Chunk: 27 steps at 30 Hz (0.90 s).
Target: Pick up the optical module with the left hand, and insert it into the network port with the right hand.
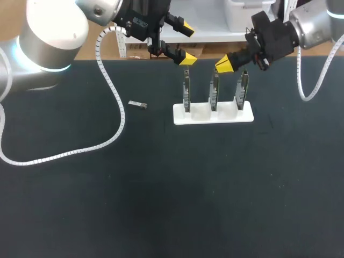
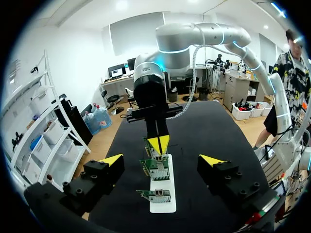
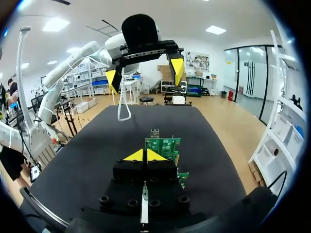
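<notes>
The black table point(image 1: 161, 204) fills the head view. The left arm point(image 1: 48, 37) comes in over its far left corner, and the right arm point(image 1: 314, 24) comes in over its far right corner. A white coiled cable point(image 1: 115, 107) hangs from the left arm, loops down over the table's left side and runs off the left edge.

The left gripper point(image 1: 186, 43) hangs above the far edge, near the middle. Its two yellow tips are spread wide with nothing between them. The right gripper point(image 1: 224, 63) is just to its right, also by the far edge. Its tips are pressed together into one yellow wedge and grasp nothing. It points mostly sideways, to the left, with its tips by the top of the middle board.

The white stand point(image 1: 213, 114) sits on the table near the far edge, a little right of the middle. Three green boards point(image 1: 215, 88) stand upright in it, in a row and apart from one another.

The module point(image 1: 138, 104), small and grey, lies flat on the table left of the stand and apart from it. It is near the cable's loop, and neither gripper touches it.
</notes>
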Motion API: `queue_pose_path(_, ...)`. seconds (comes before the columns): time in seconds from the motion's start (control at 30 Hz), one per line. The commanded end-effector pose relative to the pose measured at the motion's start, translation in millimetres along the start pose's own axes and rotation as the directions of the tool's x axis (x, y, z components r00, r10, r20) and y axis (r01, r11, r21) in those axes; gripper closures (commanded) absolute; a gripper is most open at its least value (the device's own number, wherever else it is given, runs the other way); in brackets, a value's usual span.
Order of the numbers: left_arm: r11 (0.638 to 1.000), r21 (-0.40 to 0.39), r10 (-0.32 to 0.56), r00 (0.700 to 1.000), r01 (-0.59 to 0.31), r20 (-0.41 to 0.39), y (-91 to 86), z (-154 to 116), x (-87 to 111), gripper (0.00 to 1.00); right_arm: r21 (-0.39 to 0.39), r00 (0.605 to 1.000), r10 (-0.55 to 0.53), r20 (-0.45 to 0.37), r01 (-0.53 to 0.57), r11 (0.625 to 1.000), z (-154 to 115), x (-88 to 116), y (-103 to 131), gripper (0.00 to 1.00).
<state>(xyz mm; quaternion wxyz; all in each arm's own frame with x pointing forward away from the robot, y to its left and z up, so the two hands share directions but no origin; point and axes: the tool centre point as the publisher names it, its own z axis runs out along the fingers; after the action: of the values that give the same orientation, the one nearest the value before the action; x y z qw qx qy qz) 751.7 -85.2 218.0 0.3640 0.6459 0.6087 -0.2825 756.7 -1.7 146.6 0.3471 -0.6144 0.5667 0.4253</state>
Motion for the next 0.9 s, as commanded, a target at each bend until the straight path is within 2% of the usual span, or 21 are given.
queue_pose_path(0.03,1.0,0.005,-0.001,1.0,0.001,-0.007,2.1,0,-1.1,0.0,0.002,1.0,0.002,0.002,-0.002,1.0,2,5,1,1.0)
queue_pose_path(0.3,1.0,0.005,-0.001,1.0,0.001,-0.007,2.1,0,-1.1,0.0,-0.008,1.0,0.027,-0.001,-0.027,1.0,4,15,3,1.0)
queue_pose_path(0.37,1.0,0.005,-0.001,1.0,0.001,-0.007,2.1,0,-1.1,0.0,0.009,0.999,0.021,0.024,-0.021,1.0,3,14,3,1.0)
queue_pose_path(0.5,1.0,0.005,-0.001,1.0,0.001,-0.007,2.1,0,-1.1,0.0,0.033,0.998,-0.043,0.035,0.042,0.999,-5,-4,1,1.0)
queue_pose_path(0.67,1.0,0.005,-0.001,1.0,0.001,-0.007,2.1,0,-1.1,0.0,0.02,0.993,-0.121,-0.007,0.121,0.992,-14,-36,-3,0.98)
queue_pose_path(0.73,1.0,0.005,-0.001,1.0,0.001,-0.007,2.1,0,-1.1,0.0,0.018,0.988,-0.155,-0.011,0.156,0.988,-20,-45,-3,0.69)
queue_pose_path(0.77,1.0,0.005,-0.001,1.0,0.001,-0.007,2.1,0,-1.1,0.0,0.026,0.988,-0.153,-0.029,0.154,0.988,-24,-47,-3,0.58)
queue_pose_path(0.8,1.0,0.005,-0.001,1.0,0.001,-0.007,2.1,0,-1.1,0.0,0.024,0.987,-0.155,-0.039,0.156,0.988,-27,-48,-3,0.02)
queue_pose_path(0.9,1.0,0.005,-0.001,1.0,0.001,-0.007,2.1,0,-1.1,0.0,0.035,0.986,-0.154,-0.061,0.156,0.987,-34,-49,0,0.0)
